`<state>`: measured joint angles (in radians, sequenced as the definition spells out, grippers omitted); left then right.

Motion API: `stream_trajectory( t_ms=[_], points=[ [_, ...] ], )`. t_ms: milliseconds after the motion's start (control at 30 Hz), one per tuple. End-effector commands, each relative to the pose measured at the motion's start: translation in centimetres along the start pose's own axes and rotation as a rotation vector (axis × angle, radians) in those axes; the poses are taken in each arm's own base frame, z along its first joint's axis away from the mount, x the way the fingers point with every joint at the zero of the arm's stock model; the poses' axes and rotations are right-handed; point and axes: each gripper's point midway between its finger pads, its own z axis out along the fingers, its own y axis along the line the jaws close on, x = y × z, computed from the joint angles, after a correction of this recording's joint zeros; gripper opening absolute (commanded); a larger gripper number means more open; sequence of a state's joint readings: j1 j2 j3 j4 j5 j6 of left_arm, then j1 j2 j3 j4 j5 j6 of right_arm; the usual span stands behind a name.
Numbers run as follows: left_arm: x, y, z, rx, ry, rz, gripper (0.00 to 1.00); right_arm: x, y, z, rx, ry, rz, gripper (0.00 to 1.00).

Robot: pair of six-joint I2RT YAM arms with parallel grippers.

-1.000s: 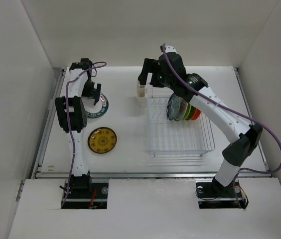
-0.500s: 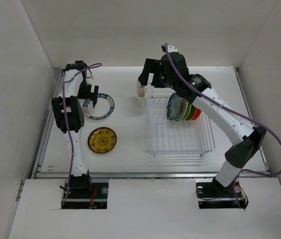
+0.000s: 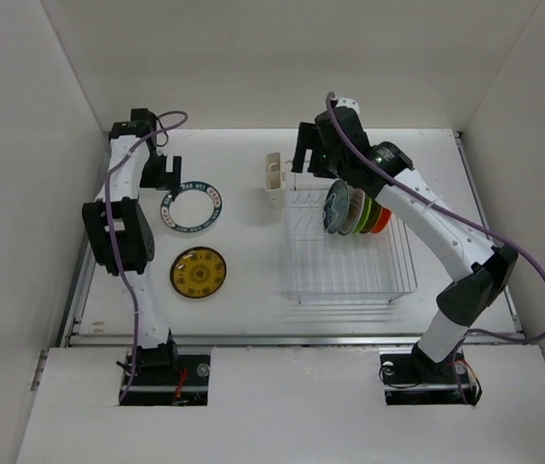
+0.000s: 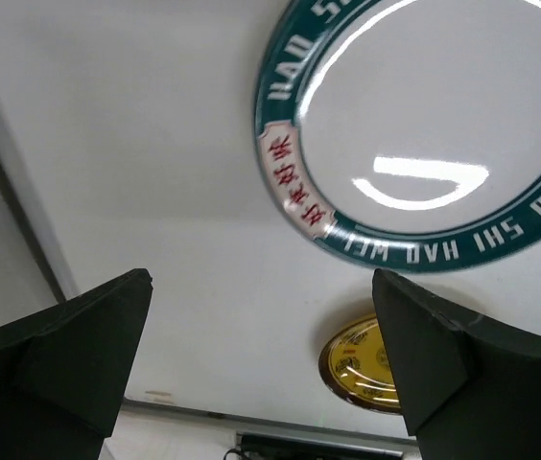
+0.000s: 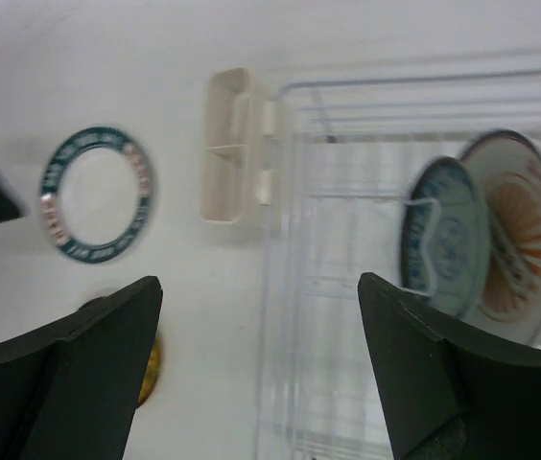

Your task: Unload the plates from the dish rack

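The white plate with the dark teal rim [image 3: 191, 209] lies flat on the table, also in the left wrist view [image 4: 424, 125]. The yellow patterned plate [image 3: 198, 272] lies in front of it. My left gripper [image 3: 157, 172] is open and empty, just left of the teal-rimmed plate [image 4: 261, 283]. The wire dish rack [image 3: 350, 280] holds the teal patterned [image 3: 335, 205], orange-centred [image 3: 353, 211], lime green [image 3: 367, 217] and orange [image 3: 381, 220] plates upright. My right gripper [image 3: 309, 155] is open and empty above the rack's back left corner [image 5: 261, 283].
The cream plastic cup [image 3: 274, 177] hangs on the rack's back left side, also in the right wrist view [image 5: 232, 144]. White walls close the table at the left, back and right. A metal rail runs along the table's left edge.
My left gripper has risen and moved a little left off the teal-rimmed plate, which now lies fully in view on the table. My right gripper has shifted a little right over the rack.
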<state>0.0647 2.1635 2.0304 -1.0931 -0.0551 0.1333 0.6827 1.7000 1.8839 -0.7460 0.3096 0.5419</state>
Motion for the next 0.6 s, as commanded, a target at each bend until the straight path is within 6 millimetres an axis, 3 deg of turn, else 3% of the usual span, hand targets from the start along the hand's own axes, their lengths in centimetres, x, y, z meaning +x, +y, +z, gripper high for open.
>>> stream_trajectory(
  t_ms=[0, 67, 200, 367, 500, 567],
  points=[
    [-1.0, 3.9, -9.6, -0.089, -0.293, -0.134, 1.00, 0.2, -7.9, -1.0, 0.295, 0.023, 0.003, 0.86],
    [-0.1, 4.4, -9.4, -0.107, -0.317, -0.148, 1.00, 1.4, -10.9, -0.4, 0.370, 0.053, 0.017, 0.79],
    [2.1, 4.3, -9.8, -0.110, -0.316, -0.116, 1.00, 3.6, -12.3, 1.3, 0.409, 0.106, -0.010, 0.55],
    [4.9, 3.9, -7.6, -0.106, -0.216, -0.066, 1.00, 5.5, -12.5, 3.6, 0.422, 0.155, -0.025, 0.54],
    [6.4, 3.9, -5.7, -0.119, -0.160, -0.051, 1.00, 6.4, -14.2, 4.8, 0.538, 0.177, -0.045, 0.54],
    [6.8, 3.9, -5.9, -0.121, -0.168, -0.052, 1.00, 7.5, -15.1, 5.5, 0.592, 0.211, -0.059, 0.54]
  ],
)
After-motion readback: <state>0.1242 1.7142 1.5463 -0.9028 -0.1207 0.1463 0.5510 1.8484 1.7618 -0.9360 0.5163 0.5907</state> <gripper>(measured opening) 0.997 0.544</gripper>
